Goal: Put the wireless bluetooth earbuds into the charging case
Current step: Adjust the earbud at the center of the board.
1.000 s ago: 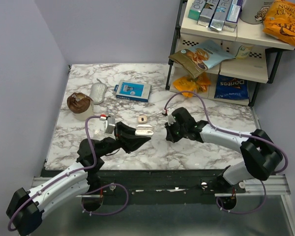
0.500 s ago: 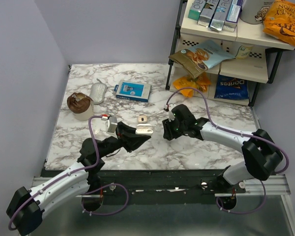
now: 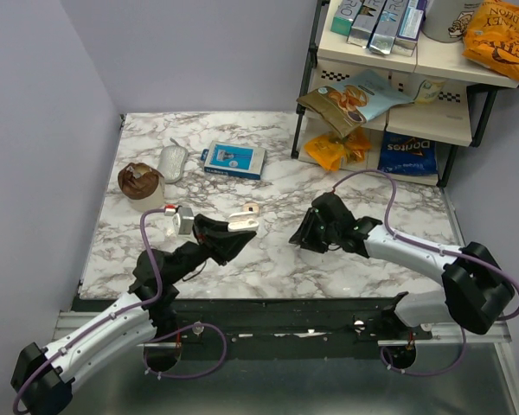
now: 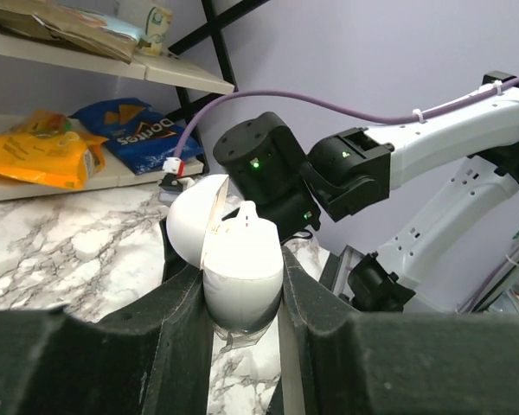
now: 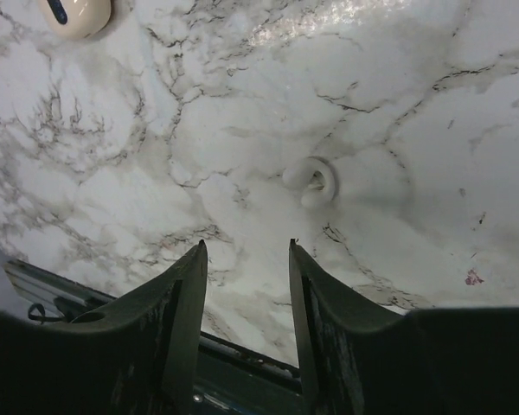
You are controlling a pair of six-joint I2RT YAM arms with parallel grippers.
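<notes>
We see soft, even overhead light; glare whitens the far marble surface (image 5: 346, 52) in the right wrist view, where the near fingers (image 5: 169, 346) blur dark.

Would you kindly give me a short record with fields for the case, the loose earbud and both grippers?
left gripper: shut on charging case
charging case lid: open
right gripper: open, empty, above the table
loose earbud: on the table, just ahead of the right gripper, untouched
round beige case: on the table, well apart from the loose earbud
</notes>
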